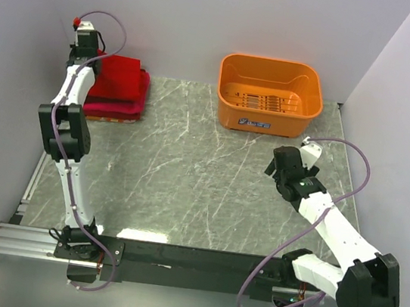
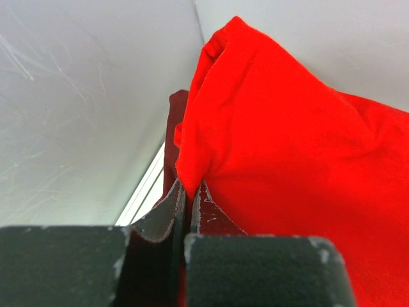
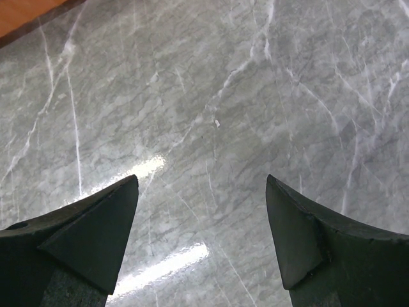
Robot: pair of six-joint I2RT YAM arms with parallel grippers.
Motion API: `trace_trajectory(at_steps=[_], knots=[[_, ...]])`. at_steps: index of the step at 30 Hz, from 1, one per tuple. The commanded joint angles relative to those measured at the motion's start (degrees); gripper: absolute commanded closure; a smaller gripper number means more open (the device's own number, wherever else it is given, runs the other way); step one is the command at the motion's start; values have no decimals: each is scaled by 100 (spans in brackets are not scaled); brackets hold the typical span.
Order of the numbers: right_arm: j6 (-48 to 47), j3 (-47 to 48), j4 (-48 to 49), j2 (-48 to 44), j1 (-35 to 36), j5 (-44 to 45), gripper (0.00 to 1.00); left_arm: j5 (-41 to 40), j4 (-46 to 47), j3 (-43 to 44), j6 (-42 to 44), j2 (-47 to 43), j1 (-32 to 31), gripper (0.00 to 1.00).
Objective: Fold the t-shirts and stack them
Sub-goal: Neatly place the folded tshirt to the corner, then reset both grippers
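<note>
Robotics lab test cell, not a lived-in room. A marble-patterned table (image 1: 185, 189) is boxed in on three sides by plain pale walls (image 1: 179, 12). The left arm (image 1: 67, 130) and right arm (image 1: 331, 232) are fixed along a metal rail (image 1: 25, 239) at the near edge, with exposed cables (image 1: 250, 297) looped off them. Staged props are laid out: folded t-shirts (image 1: 119, 84) and an orange basket (image 1: 269, 94).

Top view of the grey marble table (image 1: 187, 174). In the far left corner lies a folded stack: bright red t-shirt (image 1: 116, 76) on top, dark maroon t-shirt (image 1: 117, 100) beneath, hot pink t-shirt (image 1: 119, 112) below that, with more beneath. The left tool (image 1: 87, 57) meets the stack's left edge. The orange basket (image 1: 269, 94) stands far centre-right. The right tool (image 1: 278, 167) hangs over bare table, near the basket's front.
</note>
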Motion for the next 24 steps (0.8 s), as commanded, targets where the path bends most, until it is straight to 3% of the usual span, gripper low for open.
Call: trace_trajectory(at_steps=[1,2,3,6,8,9,10,14,18,21,24], knots=[[82,261,13,52,-44,201,13,-378,369,85,-130,90,81,99],[82,243,22,87,-36,192,13,-448,387,93,-157,99,98,99],[82,261,23,113,-36,149,13,-406,317,154,-148,125,90,87],[152,278,31,175,-36,166,13,-493,247,243,-192,152,90,68],[152,278,23,149,-44,192,13,-642,229,269,-236,126,98,38],[161,278,14,131,-36,192,13,-712,90,365,-349,117,90,5],[152,278,5,113,-36,201,13,-748,-16,436,-420,64,90,1],[187,208,57,-79,-44,210,13,-468,-403,551,-841,-330,72,1],[126,68,207,-299,-36,8,13,24,-816,402,-1832,-1016,28,1],[117,-81,382,-536,-36,-246,13,743,-861,-194,-2517,-1771,-94,1],[143,-266,576,-844,-36,-431,13,949,-460,-1370,-2993,-2772,-559,1]])
